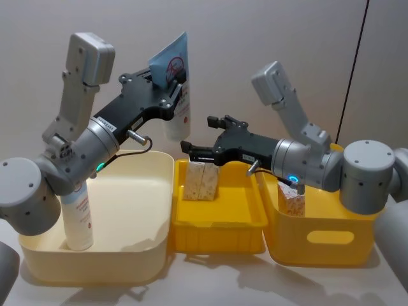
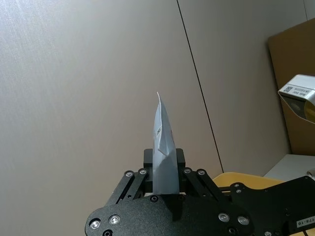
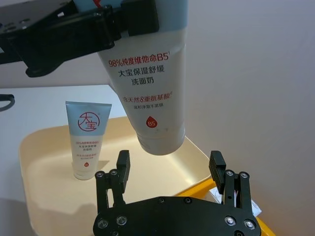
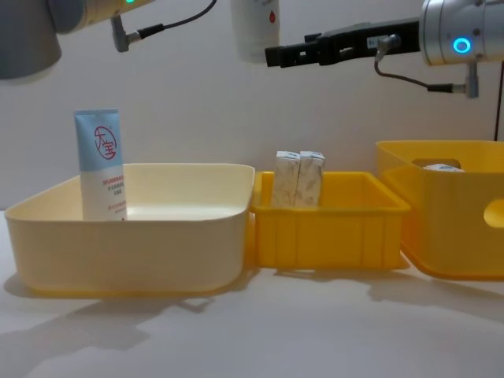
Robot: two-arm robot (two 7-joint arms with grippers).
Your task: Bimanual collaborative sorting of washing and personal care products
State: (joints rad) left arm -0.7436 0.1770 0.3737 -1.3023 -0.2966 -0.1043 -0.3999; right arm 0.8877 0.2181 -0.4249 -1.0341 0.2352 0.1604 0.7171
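My left gripper (image 1: 175, 83) is shut on the flat crimped end of a light-blue-and-white squeeze tube (image 1: 176, 95) and holds it high, cap down, above the seam between the cream bin and the middle tray. The left wrist view shows the fingers clamped on that tube (image 2: 164, 157). My right gripper (image 1: 191, 150) is open just below and beside the hanging tube's cap (image 3: 160, 140), its fingers (image 3: 123, 167) spread wide and not touching it. A second tube (image 1: 78, 217) stands in the cream bin (image 1: 137, 255). Two peach-patterned cartons (image 1: 201, 182) stand in the middle yellow tray (image 1: 217, 233).
A deeper yellow bin (image 1: 319, 239) at the right holds another carton (image 1: 293, 203). The three containers stand side by side on a pale table (image 4: 315, 331) with a wall close behind. Both arms reach over the containers.
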